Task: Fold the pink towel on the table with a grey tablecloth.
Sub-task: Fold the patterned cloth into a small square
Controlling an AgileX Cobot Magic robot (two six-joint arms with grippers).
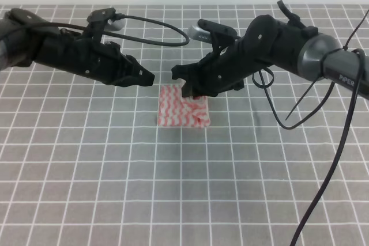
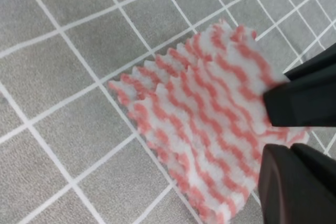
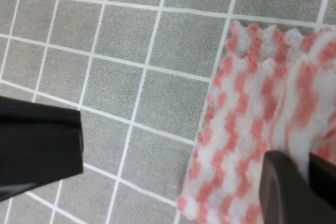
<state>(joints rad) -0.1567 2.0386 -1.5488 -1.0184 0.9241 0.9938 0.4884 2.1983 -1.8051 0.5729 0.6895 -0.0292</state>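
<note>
Grey gridded cloth covers the near surface, bare up to the one pink towel, which lies near the middle as a small, roughly square pad, apparently already doubled over, its right part rumpled. Two arms meet just beyond it. Right gripper hangs over the towel's far edge with its fingers closed on the cloth, pinching and lifting part of it for a fold. Left gripper hovers just left of the towel's far corner, clear of it; whether its fingers are apart I cannot tell for sure.
</note>
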